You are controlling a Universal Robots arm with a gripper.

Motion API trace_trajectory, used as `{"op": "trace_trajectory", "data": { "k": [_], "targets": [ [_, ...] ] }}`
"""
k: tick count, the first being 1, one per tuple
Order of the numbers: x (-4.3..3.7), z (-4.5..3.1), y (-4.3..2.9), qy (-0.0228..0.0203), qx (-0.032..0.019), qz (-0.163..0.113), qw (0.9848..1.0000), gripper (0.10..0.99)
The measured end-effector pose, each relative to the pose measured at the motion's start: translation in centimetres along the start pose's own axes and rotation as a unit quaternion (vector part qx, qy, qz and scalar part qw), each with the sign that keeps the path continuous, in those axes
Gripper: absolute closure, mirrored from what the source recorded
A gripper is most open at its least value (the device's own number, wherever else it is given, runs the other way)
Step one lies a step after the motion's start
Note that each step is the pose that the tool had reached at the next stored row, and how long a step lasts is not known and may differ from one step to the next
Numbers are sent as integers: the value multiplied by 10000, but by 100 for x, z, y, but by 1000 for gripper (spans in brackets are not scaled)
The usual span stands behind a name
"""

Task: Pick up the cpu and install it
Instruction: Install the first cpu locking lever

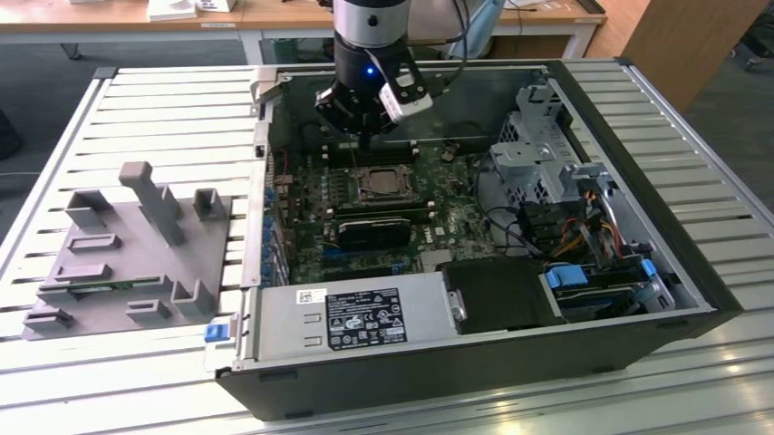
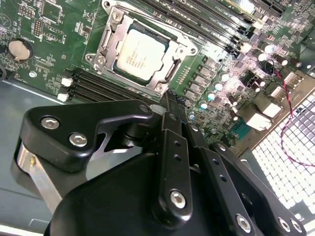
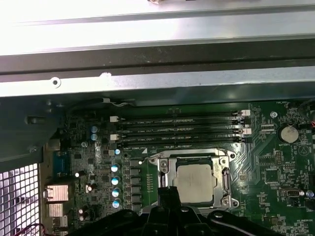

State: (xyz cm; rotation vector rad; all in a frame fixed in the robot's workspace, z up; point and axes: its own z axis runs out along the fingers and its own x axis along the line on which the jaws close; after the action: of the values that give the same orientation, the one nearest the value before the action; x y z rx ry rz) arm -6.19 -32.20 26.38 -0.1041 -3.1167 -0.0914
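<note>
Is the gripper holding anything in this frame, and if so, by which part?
Nothing is held. The cpu sits in its socket frame on the motherboard, apart from the gripper, whose jaws are closed together with nothing between them, just above the board.

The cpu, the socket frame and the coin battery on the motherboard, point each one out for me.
cpu (image 2: 139, 53), second wrist view, centre of its silvery top plate.
socket frame (image 2: 109, 41), second wrist view, the metal side bar.
coin battery (image 3: 288, 133), first wrist view, middle of its round face.

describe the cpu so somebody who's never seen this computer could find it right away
Look inside the open computer case at the green motherboard. Near its middle sits a metal socket frame; the cpu lies inside it, below the hand. It is the one flat, silvery square there, unlike the long dark memory slots alongside.
</note>
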Motion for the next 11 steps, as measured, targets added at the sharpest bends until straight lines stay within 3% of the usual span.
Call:
{"op": "trace_trajectory", "data": {
  "k": [11],
  "targets": [
    [66,2,-4,-7,0,-1,10000,980]
  ]
}}
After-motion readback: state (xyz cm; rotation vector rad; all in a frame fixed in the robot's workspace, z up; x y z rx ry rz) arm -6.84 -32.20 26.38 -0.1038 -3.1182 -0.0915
